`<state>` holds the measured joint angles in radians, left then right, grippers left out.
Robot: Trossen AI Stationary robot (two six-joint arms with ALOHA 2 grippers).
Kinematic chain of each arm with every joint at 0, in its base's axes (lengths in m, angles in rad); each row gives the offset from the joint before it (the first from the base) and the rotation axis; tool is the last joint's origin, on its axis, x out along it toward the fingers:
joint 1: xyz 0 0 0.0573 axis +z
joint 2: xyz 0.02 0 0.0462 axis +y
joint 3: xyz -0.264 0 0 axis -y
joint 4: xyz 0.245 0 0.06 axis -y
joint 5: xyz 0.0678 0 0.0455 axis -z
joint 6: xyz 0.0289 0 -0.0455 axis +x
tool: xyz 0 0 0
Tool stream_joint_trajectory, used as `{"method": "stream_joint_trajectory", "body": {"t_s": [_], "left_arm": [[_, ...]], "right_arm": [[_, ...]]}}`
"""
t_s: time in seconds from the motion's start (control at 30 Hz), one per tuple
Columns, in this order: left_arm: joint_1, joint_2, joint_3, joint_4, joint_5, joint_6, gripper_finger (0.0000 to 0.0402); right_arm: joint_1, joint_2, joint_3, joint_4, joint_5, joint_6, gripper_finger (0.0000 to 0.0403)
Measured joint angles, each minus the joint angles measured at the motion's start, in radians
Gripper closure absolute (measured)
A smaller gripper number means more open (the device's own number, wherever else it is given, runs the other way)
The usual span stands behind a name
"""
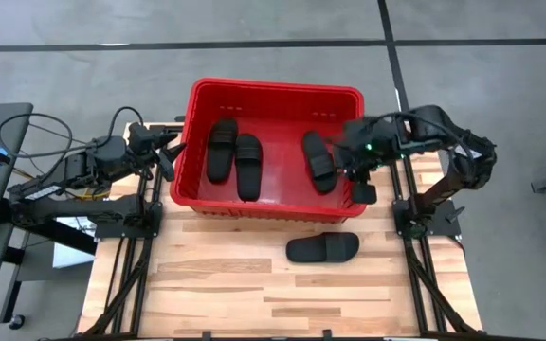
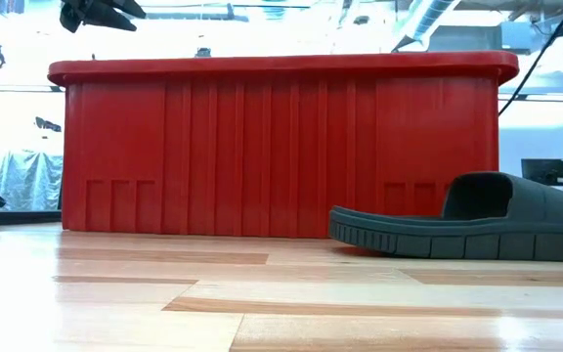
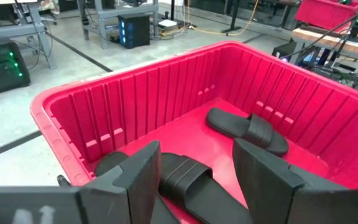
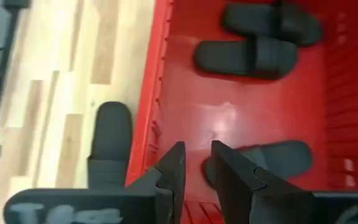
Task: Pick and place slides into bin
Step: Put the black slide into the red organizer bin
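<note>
I see the red bin (image 1: 275, 95) at the tabletop's far edge, three sandals (image 1: 247, 166) inside; a fourth sandal (image 1: 322, 249) lies just before it; left gripper (image 3: 194, 180) half open, empty; right gripper (image 4: 197, 168) slightly parted, empty.

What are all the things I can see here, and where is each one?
Slides in the bin: three, black; two side by side near its left wall, one near its right wall.
Slide on the table: one, black; lying on the wood in front of the bin, apart from it.
Bin: one, red; at the back middle of the table.
Table: one, light wood planks; under everything.
Left pincer: one, dark; at the bin's left wall, fingers apart, holding nothing.
Right pincer: one, dark; over the bin's right end, fingers slightly apart, holding nothing.
</note>
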<state>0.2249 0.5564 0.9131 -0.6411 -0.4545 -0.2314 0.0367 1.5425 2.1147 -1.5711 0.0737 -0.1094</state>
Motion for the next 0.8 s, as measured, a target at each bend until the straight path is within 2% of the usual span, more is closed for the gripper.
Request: {"method": "stream_joint_trajectory", "body": {"t_s": [0.13, 0.33, 0.47, 0.63, 0.8], "left_arm": [[0.0, 0.001, 0.0, 0.012, 0.044, -0.046, 0.0211], [0.0, 0.039, 0.0, 0.091, 0.296, 0.016, 0.0211], [0.0, 0.071, 0.0, 0.141, 0.351, 0.066, 0.0211], [0.0, 0.108, 0.0, 0.171, 0.354, 0.08, 0.0211], [0.0, 0.133, 0.0, 0.206, 0.421, 0.08, 0.0211]], "right_arm": [[0.072, -0.012, 0.0, 0.0, 0.114, 0.081, 0.0333], [0.158, -0.049, -0.01, 0.0, 0.138, 0.236, 0.0333], [0.22, -0.076, -0.057, 0.003, 0.138, 0.359, 0.0333], [0.297, -0.148, -0.224, 0.0, 0.134, 0.558, 0.0333], [0.393, -0.218, -0.432, -0.001, 0.133, 0.792, 0.0333]]}}
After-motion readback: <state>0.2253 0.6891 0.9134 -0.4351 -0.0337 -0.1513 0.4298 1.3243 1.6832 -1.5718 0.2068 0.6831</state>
